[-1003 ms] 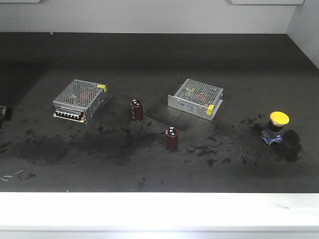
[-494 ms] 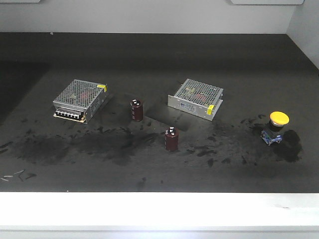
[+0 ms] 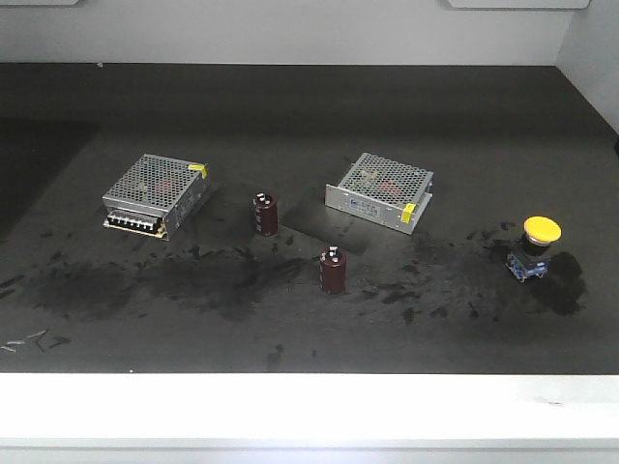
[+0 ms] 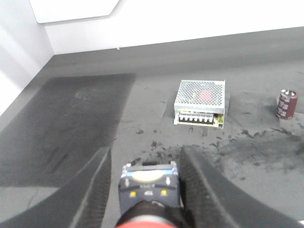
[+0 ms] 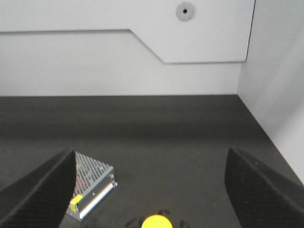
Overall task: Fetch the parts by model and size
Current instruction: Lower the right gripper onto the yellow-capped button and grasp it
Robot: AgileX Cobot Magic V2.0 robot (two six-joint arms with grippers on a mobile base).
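Left wrist-mounted view: your left gripper (image 4: 147, 153) grips the red-capped, black-bodied, blue-based push-button switch (image 4: 148, 184), now withdrawn off the front view's edge. Next, the yellow-capped push-button switch (image 3: 535, 246) stands on the dark counter (image 3: 290, 145) beneath your wide-open right gripper (image 5: 151, 153).

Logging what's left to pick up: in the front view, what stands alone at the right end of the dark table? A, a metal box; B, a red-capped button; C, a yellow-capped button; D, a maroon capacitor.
C: the yellow-capped button stands by itself at the right end, with the nearest metal box off to its left.
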